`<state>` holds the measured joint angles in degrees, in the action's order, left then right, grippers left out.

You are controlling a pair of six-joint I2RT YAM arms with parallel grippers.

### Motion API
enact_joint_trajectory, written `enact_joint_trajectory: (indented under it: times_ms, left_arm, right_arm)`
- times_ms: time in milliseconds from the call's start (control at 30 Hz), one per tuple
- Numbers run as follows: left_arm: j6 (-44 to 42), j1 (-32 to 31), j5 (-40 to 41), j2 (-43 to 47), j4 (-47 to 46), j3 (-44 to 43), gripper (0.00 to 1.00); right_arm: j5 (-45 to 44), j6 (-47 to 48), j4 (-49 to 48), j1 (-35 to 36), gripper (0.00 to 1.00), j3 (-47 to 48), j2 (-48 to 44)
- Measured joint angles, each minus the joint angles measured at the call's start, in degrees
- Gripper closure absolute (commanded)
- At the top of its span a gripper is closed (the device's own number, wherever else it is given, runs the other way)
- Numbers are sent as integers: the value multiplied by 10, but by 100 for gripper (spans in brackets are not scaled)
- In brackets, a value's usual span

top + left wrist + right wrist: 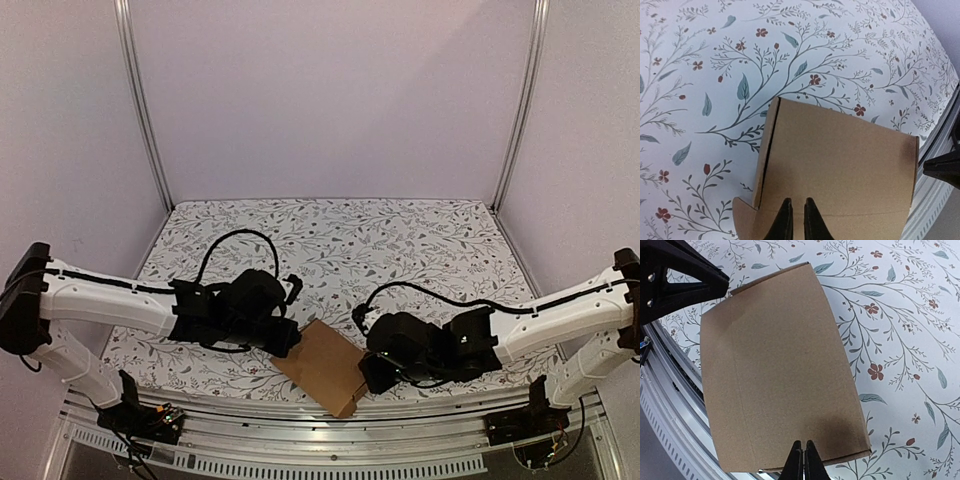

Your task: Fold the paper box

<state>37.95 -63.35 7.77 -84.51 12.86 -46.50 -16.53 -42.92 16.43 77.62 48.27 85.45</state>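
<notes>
So both arms come in low from the sides, the left arm (100, 298) and the right arm (570, 312), with their wrists bent down toward the middle of the bench (400, 240) at its near edge. The left pincer (799, 202) is all but pressed together, with just a thin slit between the fingers, and its tips are over the paper box (840, 160). The right pincer (804, 446) is pressed fully together above one edge of the box. I can't tell if either one actually touches it.

From above, the black wrist housings hide both sets of tips (and part of the box's upper-left edge too). The box lies flat between the two pincers. It's plain matte brown with one long crease across it and a small rounded flap poking out at one corner. Its near corner hangs over the metal rail (220, 412).
</notes>
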Motion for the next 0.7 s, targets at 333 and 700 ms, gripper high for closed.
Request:
enact_joint_trajectory:
  times_ms: [333, 700]
  left_arm:
    - [-9, 34, 57, 83, 7, -7, 98]
    - [-14, 113, 1, -17, -40, 4, 100]
  right_arm:
    - [-28, 3, 84, 0, 96, -23, -131]
    - [3, -39, 87, -1, 100, -64, -71]
